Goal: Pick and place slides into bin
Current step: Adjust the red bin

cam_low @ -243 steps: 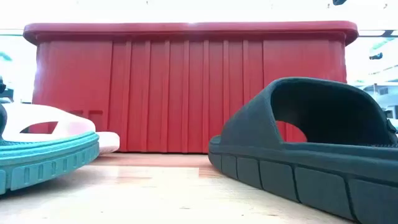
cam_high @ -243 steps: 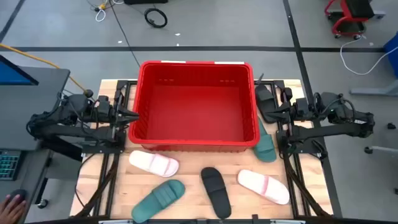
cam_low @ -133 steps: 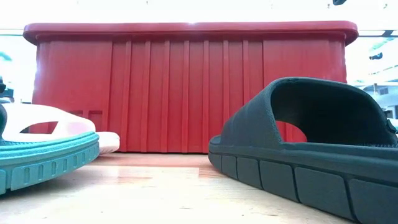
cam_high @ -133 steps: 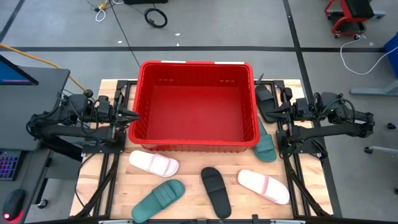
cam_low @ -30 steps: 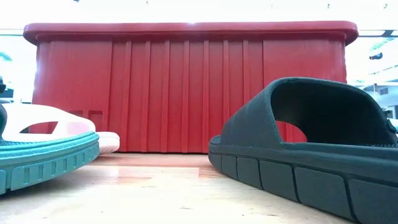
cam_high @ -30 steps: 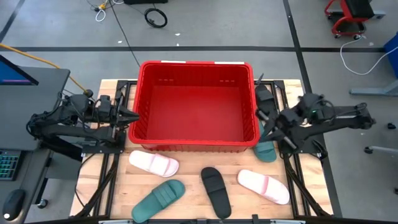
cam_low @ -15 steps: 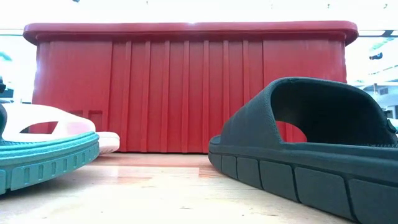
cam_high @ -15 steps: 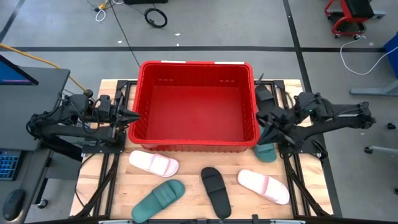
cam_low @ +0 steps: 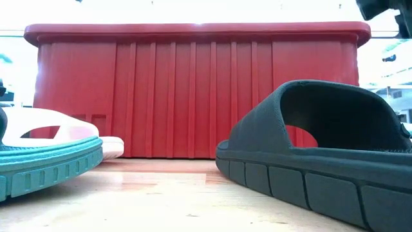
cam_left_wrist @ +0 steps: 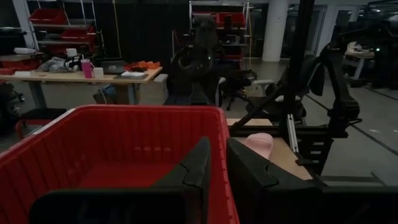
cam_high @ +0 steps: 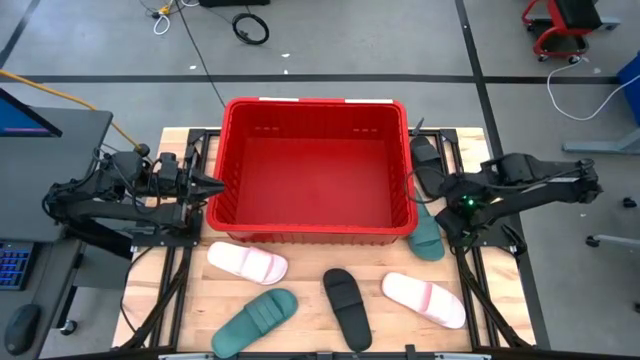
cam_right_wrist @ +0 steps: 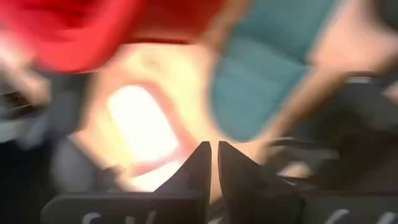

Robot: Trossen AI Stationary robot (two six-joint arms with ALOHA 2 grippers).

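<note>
The red bin (cam_high: 310, 170) stands at the table's middle and fills the back of the low view (cam_low: 193, 90). Two pink slides (cam_high: 247, 263) (cam_high: 424, 299), a green slide (cam_high: 255, 320) and a black slide (cam_high: 347, 307) lie soles down on the near half. Another green slide (cam_high: 427, 238) and another black slide (cam_high: 425, 160) lie right of the bin. My right gripper (cam_high: 440, 198) is shut and empty above the table at that green slide's right edge. Its blurred wrist view shows the green slide (cam_right_wrist: 267, 81). My left gripper (cam_high: 216, 185) is shut and empty at the bin's left wall (cam_left_wrist: 124, 143).
Both arm bases and dark rails (cam_high: 180, 270) flank the wooden table top. In the low view the black slide (cam_low: 315, 154) stands close on the right, with the green slide (cam_low: 45, 167) and a pink slide (cam_low: 51, 132) on the left. Bare wood (cam_high: 310, 265) lies between the bin and the near slides.
My right arm has moved its gripper lower and toward the front and tipped it down at the right edge of the green slide beside the bin; its wrist view is blurred. The slides and the bin have stayed where they were.
</note>
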